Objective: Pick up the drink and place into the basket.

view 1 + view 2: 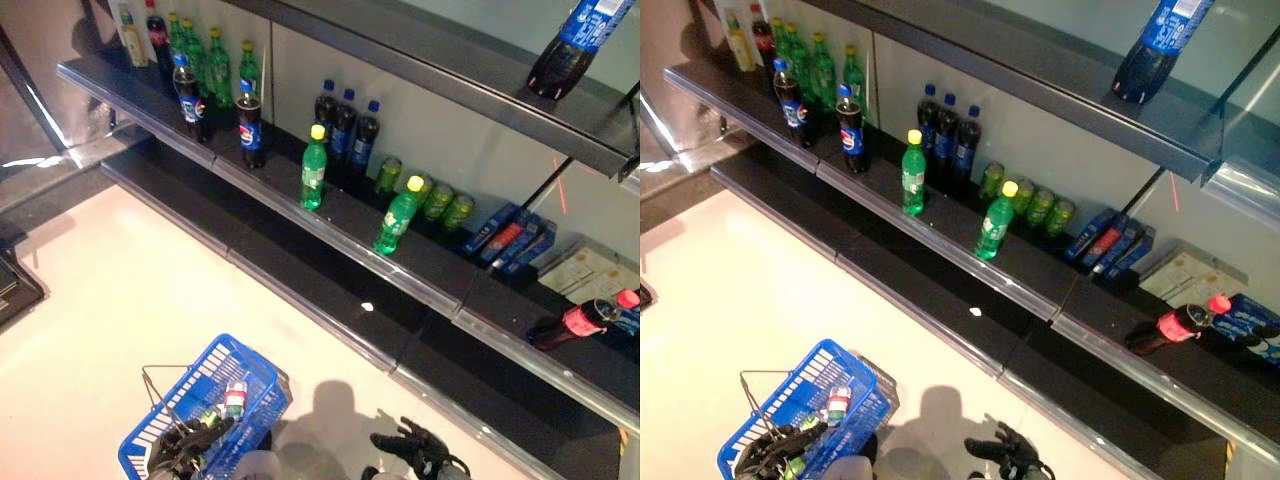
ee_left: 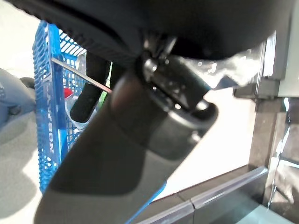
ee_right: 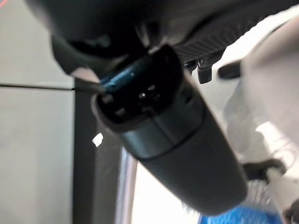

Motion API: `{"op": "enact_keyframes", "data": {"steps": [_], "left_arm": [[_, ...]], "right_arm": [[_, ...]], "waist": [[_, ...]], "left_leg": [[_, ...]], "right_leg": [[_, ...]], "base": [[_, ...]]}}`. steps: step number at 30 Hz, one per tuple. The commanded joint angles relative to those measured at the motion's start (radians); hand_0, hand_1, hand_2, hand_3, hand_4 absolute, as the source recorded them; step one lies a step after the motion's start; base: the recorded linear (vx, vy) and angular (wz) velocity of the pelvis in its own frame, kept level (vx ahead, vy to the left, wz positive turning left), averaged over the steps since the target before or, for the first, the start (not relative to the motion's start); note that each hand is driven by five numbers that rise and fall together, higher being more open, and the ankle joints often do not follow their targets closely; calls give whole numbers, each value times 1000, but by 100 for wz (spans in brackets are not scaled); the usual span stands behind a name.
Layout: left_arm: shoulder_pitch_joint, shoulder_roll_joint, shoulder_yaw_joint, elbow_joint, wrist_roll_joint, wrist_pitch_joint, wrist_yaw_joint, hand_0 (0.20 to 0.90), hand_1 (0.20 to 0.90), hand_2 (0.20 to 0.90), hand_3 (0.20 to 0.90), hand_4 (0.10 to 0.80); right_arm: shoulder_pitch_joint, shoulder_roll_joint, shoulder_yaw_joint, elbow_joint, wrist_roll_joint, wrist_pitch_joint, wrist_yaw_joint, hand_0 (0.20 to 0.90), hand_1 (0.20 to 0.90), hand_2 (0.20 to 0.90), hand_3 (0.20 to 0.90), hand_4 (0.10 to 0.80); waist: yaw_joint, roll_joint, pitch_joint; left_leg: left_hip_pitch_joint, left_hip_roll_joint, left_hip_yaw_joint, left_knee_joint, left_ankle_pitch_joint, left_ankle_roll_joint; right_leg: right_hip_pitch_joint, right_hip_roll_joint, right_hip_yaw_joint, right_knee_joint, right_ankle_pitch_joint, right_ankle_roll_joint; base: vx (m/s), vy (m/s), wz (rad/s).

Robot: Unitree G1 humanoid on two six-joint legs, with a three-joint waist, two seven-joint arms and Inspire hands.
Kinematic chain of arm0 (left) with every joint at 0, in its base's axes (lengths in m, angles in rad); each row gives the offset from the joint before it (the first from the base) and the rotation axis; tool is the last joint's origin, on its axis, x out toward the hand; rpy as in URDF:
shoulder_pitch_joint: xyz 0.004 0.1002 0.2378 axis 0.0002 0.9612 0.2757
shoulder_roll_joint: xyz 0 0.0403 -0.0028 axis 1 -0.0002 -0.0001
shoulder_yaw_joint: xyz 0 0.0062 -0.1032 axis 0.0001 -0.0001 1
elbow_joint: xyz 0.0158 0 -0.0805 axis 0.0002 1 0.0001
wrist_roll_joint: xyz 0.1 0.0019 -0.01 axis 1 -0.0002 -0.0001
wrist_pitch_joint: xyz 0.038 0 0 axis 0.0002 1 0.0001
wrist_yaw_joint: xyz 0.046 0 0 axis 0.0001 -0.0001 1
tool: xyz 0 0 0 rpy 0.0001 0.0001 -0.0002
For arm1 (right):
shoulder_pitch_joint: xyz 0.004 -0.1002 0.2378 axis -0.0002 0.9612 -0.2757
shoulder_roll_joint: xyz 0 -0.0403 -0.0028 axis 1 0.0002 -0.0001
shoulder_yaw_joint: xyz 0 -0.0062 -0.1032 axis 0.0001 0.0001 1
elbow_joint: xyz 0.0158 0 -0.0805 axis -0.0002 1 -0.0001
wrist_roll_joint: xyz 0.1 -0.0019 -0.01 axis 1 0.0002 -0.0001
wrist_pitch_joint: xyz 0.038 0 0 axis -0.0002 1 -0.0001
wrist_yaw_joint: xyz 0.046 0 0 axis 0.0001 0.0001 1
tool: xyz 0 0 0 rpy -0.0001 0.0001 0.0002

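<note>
Basket [image 1: 250,372] off floor, left hand [image 1: 190,440] gripping its handle | right hand [image 1: 415,447] relaxed, empty | shelf edge [image 1: 340,255] well apart.

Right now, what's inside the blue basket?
The blue basket holds one drink bottle with a red cap and some green showing beside it. The left hand covers the basket's near end, so anything under it is hidden.

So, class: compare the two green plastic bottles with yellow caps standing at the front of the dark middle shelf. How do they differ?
The left green plastic bottle stands upright; so does the right green plastic bottle. The left one stands nearer the dark cola bottles, the right one nearer the green cans. Both have yellow caps and stand near the dark middle shelf's front edge.
</note>
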State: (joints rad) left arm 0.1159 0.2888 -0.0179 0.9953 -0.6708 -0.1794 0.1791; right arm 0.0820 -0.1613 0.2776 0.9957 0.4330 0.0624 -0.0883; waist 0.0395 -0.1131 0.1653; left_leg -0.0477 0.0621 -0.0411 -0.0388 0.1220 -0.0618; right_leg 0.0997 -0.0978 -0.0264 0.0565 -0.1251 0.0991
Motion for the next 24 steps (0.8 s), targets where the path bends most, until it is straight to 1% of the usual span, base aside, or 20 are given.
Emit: {"op": "enact_keyframes", "data": {"steps": [1,2,3,4,5,6,7,8,10,12,13,15,16,17,18,20,21,22,23,24], "left_arm": [[-36,3,8,-46,-4,-144,26,300,300,300,200,100],[-36,0,12,-38,-14,-140,29,300,300,300,200,100],[-26,-14,32,-7,-34,-147,17,300,300,300,200,100],[-26,-23,36,8,-33,-149,10,300,300,300,200,100],[-26,-36,47,25,-39,-142,10,300,300,300,200,100],[-28,-47,48,37,-46,-129,17,300,300,300,200,100],[-29,-53,43,48,-47,-117,14,300,300,300,200,100],[-28,-60,36,63,-41,-116,7,300,300,300,200,100],[-21,-70,34,74,-35,-126,-1,300,300,300,200,100],[-10,-86,51,81,-45,-149,-11,300,300,300,200,100],[-10,-87,53,83,-45,-152,-13,300,300,300,200,100],[-19,-92,53,84,-49,-163,-24,300,300,300,200,100],[-29,-97,51,79,-44,-160,-21,300,300,300,200,100],[-39,-100,44,72,-38,-156,-14,300,300,300,200,100],[-50,-102,32,66,-28,-150,-6,300,300,300,200,100],[-68,-97,12,54,5,-139,-8,300,300,300,200,100],[-75,-89,2,51,37,-135,-13,300,300,300,200,100],[-80,-75,-31,51,95,-136,-27,300,300,300,200,100],[-79,-74,-35,50,97,-136,-28,300,300,300,200,100],[-74,-65,-67,47,113,-140,-38,300,300,300,200,100]], "right_arm": [[-22,-74,-6,87,-104,25,1,900,900,900,900,800],[-25,-73,-6,105,-116,41,13,900,900,900,900,800],[-34,-72,-7,162,-170,52,38,900,900,900,900,800],[-35,-72,-6,177,-177,52,40,900,900,900,900,800],[-36,-71,-9,191,-182,71,48,900,900,900,900,800],[-36,-70,-18,194,-174,91,42,900,900,900,900,800],[-39,-73,-34,205,-159,107,32,900,900,900,900,800],[-39,-80,-50,220,-134,118,26,900,900,900,900,800],[-38,-85,-67,236,-121,120,32,900,900,900,900,800],[-33,-94,-94,258,-137,110,56,900,900,900,900,800],[-32,-95,-96,261,-139,107,58,900,900,900,900,800],[-26,-101,-108,277,-143,98,61,900,900,900,900,800],[-26,-101,-112,282,-132,96,54,900,900,900,900,800],[-28,-100,-117,287,-116,96,49,900,900,900,900,800],[-29,-99,-125,292,-99,96,44,900,900,900,900,800],[-34,-93,-139,296,-89,89,41,900,900,900,900,800],[-35,-88,-142,297,-92,71,35,900,900,900,900,800],[-35,-80,-142,287,-77,55,8,900,900,900,900,800],[-34,-79,-141,285,-75,55,6,900,900,900,900,800],[-31,-74,-140,271,-65,42,-5,900,900,900,900,800]], "waist": [[23,37,-27],[24,38,-27],[31,37,-26],[31,36,-23],[32,34,-18],[31,35,-13],[26,38,-7],[24,45,-3],[26,51,2],[32,56,9],[31,56,10],[26,59,13],[20,60,13],[14,63,13],[10,64,13],[13,62,17],[17,62,15],[13,65,11],[13,65,11],[5,80,10]], "left_leg": [[77,-109,16,50,-153,90],[77,-110,13,56,-155,89],[67,-112,26,103,-172,82],[57,-116,33,135,-180,80],[36,-122,53,188,-193,75],[13,-117,89,219,-193,66],[-8,-99,123,232,-185,54],[-24,-67,140,217,-158,33],[-29,-34,137,182,-121,13],[-44,48,125,119,-49,-21],[-44,61,126,112,-42,-25],[-48,109,136,101,-26,-37],[-43,113,151,111,-37,-36],[-33,111,166,116,-49,-35],[-29,100,177,132,-66,-33],[-45,56,175,195,-115,-14],[-48,30,171,209,-132,4],[-29,-11,172,204,-149,40],[-26,-15,172,202,-150,44],[0,-40,162,185,-159,70]], "right_leg": [[-85,74,-6,38,111,-24],[-82,76,-8,33,109,-28],[-70,70,-24,21,106,-40],[-66,68,-23,17,107,-44],[-59,63,-34,15,109,-49],[-56,58,-49,19,106,-51],[-52,55,-62,21,100,-52],[-44,53,-76,21,97,-52],[-32,53,-80,14,94,-50],[-15,41,-76,2,84,-42],[-13,37,-76,3,82,-41],[-16,9,-82,12,75,-32],[-22,-11,-91,18,76,-23],[-29,-32,-102,30,76,-12],[-34,-56,-112,46,76,1],[-31,-100,-112,86,67,25],[-28,-122,-110,121,67,39],[-59,-165,-104,226,135,51],[-67,-171,-99,246,145,52],[-115,-185,-76,361,203,49]], "base": [[56,-40,54],[56,-71,35],[53,-59,13],[69,-58,16],[57,-3,22],[53,61,42],[58,160,61],[82,214,73],[109,211,70],[169,304,60],[154,305,24],[152,352,0],[161,408,1],[179,410,30],[212,406,42],[245,381,35],[356,507,19],[292,419,15],[326,500,28],[226,371,38]]}}
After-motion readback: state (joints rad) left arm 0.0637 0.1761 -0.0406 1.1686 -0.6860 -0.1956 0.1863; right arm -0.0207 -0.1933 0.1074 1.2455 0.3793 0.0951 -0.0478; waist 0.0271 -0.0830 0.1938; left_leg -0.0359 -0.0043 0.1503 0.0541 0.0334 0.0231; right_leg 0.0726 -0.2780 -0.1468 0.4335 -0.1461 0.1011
